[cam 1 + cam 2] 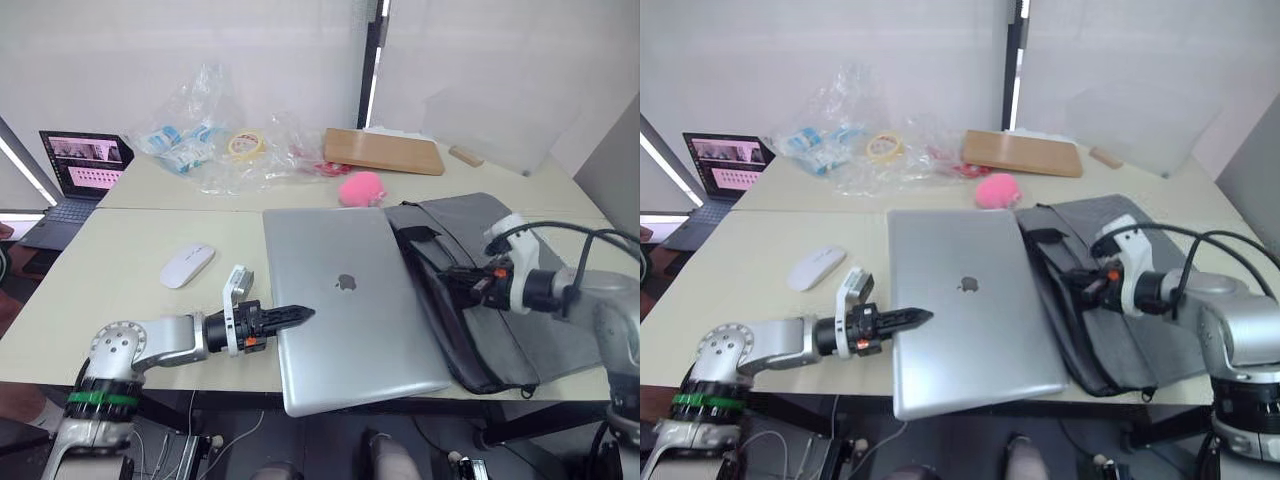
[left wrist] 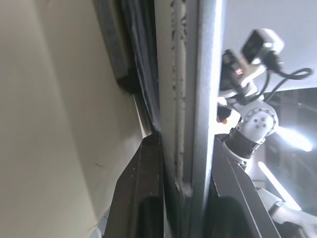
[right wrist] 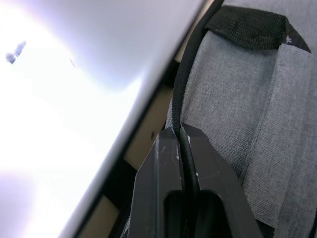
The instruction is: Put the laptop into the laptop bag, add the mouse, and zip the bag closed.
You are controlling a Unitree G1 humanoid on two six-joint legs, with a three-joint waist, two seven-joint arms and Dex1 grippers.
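Observation:
The silver laptop (image 1: pixel 345 300) is closed, its left edge held up off the table, its right edge over the mouth of the grey laptop bag (image 1: pixel 470 215) and its near corner past the table's front edge. My left gripper (image 1: pixel 300 314) is shut on the laptop's left edge; in the left wrist view one of the fingers (image 2: pixel 143 188) lies under the laptop's edge (image 2: pixel 190 99) and the other over it. My right gripper (image 1: pixel 447 280) is shut on the bag's black rim (image 3: pixel 184 99), right beside the laptop. The white mouse (image 1: pixel 187 265) rests on the table to the laptop's left, beyond my left arm.
A pink plush lump (image 1: pixel 362 188) sits just behind the laptop. Further back are crumpled plastic bags (image 1: pixel 200 140), a tape roll (image 1: pixel 246 145) and a wooden board (image 1: pixel 382 150). A small dark laptop (image 1: pixel 85 165) stands open at the far left.

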